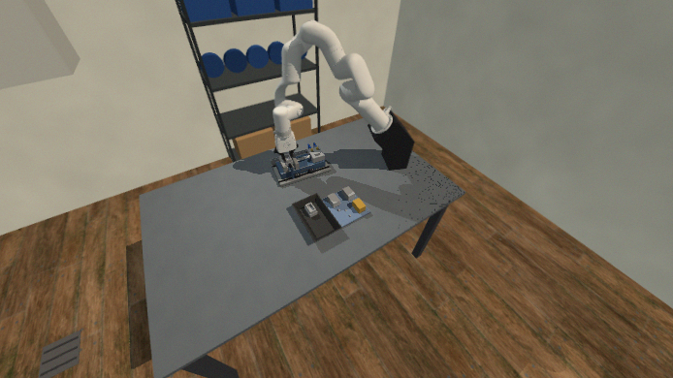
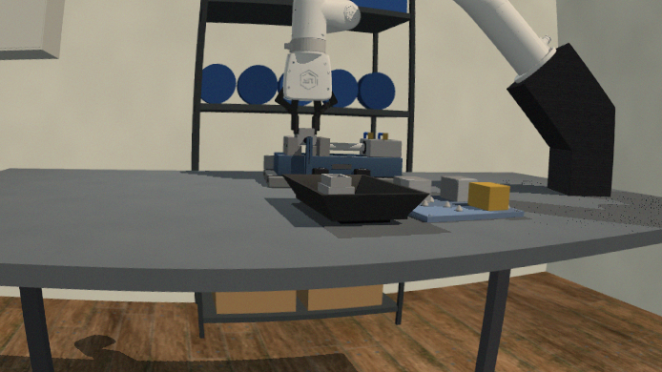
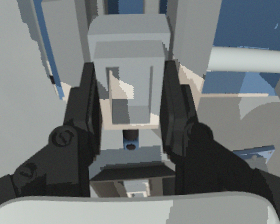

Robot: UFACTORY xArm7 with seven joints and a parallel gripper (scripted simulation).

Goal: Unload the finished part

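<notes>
The finished part (image 3: 130, 72) is a grey block with a pocket; it stands between the jaws of the blue vise (image 2: 337, 155) at the back of the table. My gripper (image 3: 130, 81) points straight down over it, and its two black fingers press on the part's left and right sides. In the exterior view the gripper (image 2: 304, 126) reaches the part's top (image 2: 305, 134) in the vise. The black outfeed tray (image 2: 355, 196) stands in front of the vise and holds another grey part (image 2: 336, 183). In the top view the vise (image 1: 300, 163) lies behind the tray (image 1: 315, 215).
A blue fixture plate (image 2: 465, 210) to the right of the tray carries two grey blocks (image 2: 458, 186) and a yellow block (image 2: 488, 195). The arm's black base (image 2: 568, 124) stands at the table's right rear. A metal shelf (image 2: 302, 55) with blue bins stands behind the table.
</notes>
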